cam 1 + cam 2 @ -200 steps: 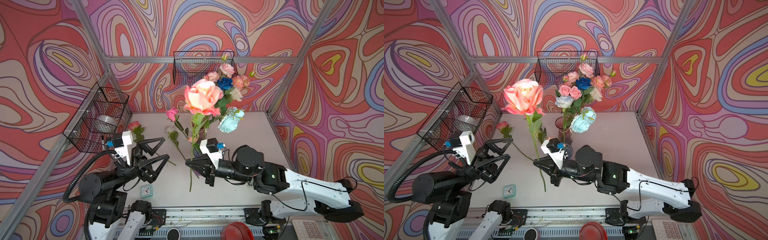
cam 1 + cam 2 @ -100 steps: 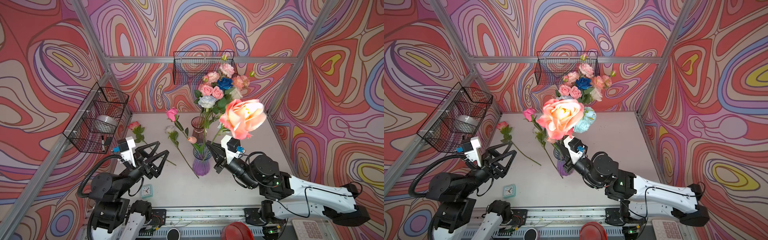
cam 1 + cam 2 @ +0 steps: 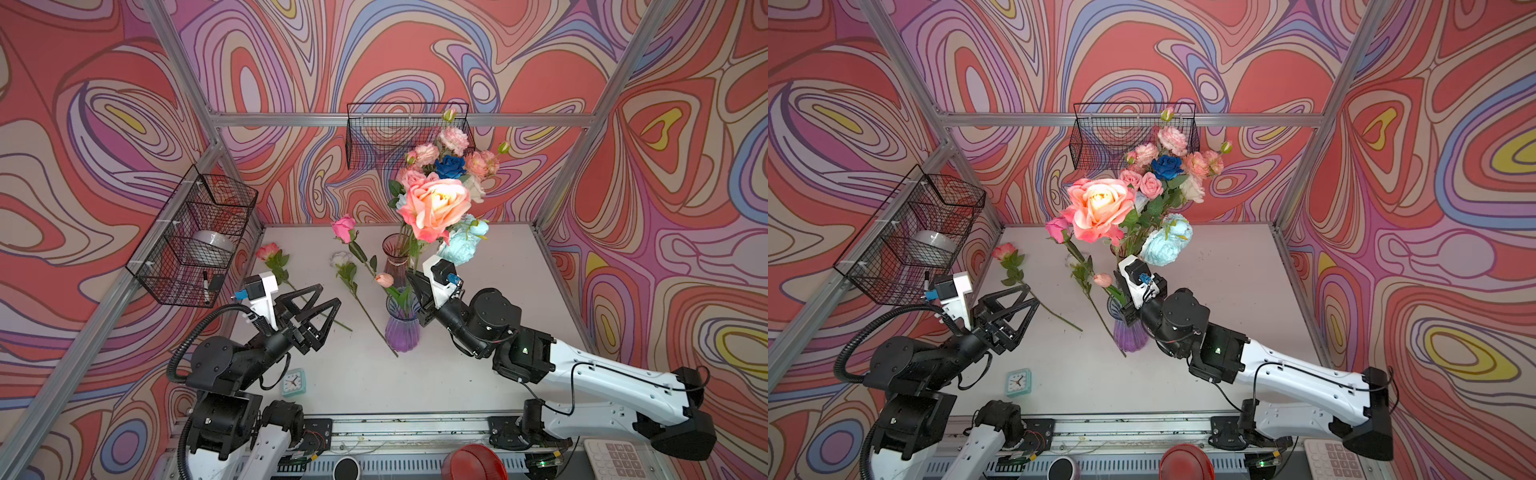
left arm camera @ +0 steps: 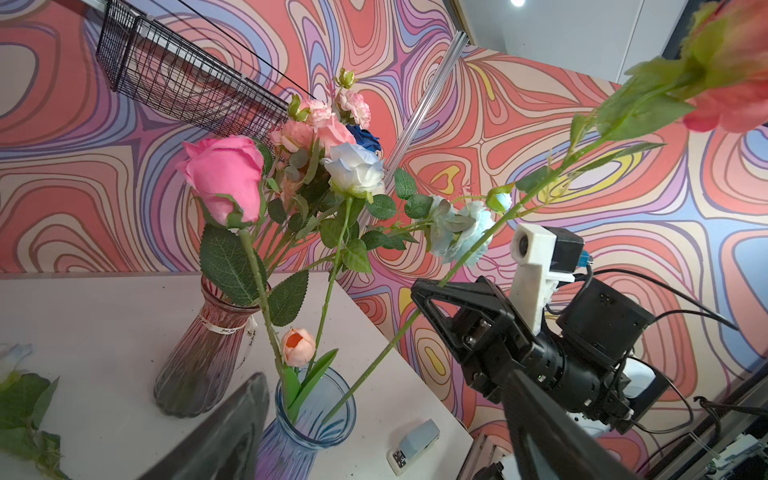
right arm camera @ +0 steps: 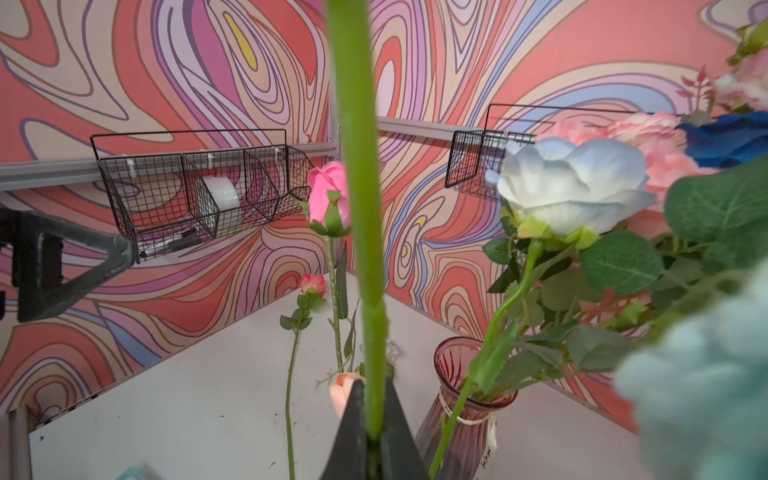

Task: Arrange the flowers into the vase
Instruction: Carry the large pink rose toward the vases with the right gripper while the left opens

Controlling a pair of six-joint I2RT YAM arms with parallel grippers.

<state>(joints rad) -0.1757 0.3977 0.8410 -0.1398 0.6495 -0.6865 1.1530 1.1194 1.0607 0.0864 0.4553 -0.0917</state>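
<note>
1. Progress: the pink vase [image 3: 395,254], at 12 o'clock of the purple vase [image 3: 401,332], carries a full bouquet [image 3: 451,166]. The purple vase, near the centre of the table [image 3: 415,386], holds a pink rose [image 3: 344,227] and a peach bud [image 3: 384,279].
2. In hand: the large peach rose [image 3: 434,205]. In the left wrist view the foot of its stem sits inside the purple vase's mouth, not yet released.
3. Right gripper [image 4: 424,289]: jaws clamped on that stem, part-way up, above the rim. Left gripper [image 3: 328,295]: jaws wide apart and empty, at 9 o'clock of the purple vase.
4. Left to do (judgement): release the stem, then place the small red-pink rose [image 3: 268,251] and the white rose [image 3: 340,258], which lie flat at 10–11 o'clock.
5. Axis: the stem is steep but not plumb, with the bloom up and leaning toward 1 o'clock in a top view.
</note>
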